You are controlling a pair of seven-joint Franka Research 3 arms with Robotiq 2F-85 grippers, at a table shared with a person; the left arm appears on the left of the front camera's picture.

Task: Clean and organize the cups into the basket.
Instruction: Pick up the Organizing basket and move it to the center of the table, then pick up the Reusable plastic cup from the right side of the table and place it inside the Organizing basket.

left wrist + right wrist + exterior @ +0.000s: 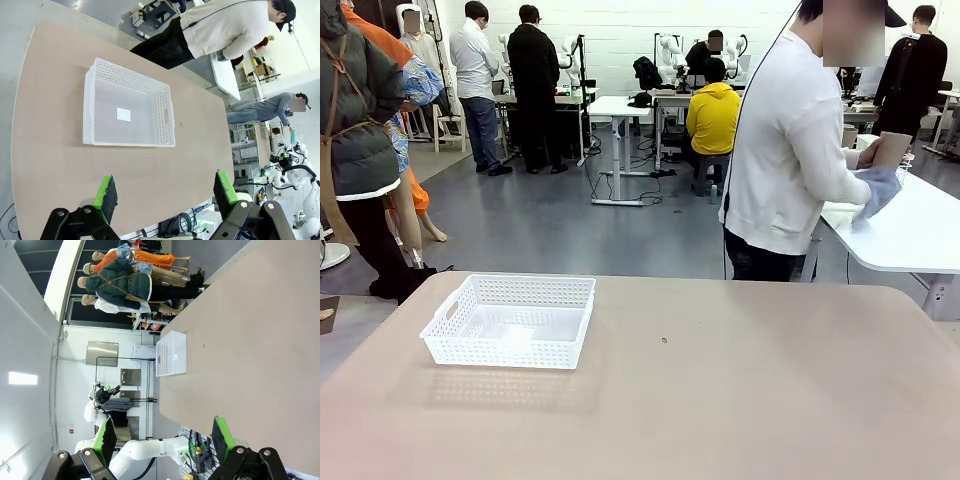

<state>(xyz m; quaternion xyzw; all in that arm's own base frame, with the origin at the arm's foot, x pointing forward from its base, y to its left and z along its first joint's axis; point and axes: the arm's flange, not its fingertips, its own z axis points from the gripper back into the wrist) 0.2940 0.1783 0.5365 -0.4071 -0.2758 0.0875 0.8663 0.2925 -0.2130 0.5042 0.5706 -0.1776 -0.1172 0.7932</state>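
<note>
The white lattice basket (510, 345) sits empty on the tan table, left of centre. At the far side a person in a white top (785, 150) has turned toward a side table. The person holds one kraft brown cup (892, 148) and rubs it with a blue cloth (880, 190). The other brown cup and the mint green cup are out of view. In the left wrist view my left gripper (166, 190) hangs open high above the table, with the basket (89, 110) ahead of it. My right gripper (165, 434) is open too, and the basket (171, 354) lies far off.
The tan table (720, 400) stretches bare to the right of the basket. A white side table (910, 235) stands beyond the far right corner. Other people and desks fill the room behind.
</note>
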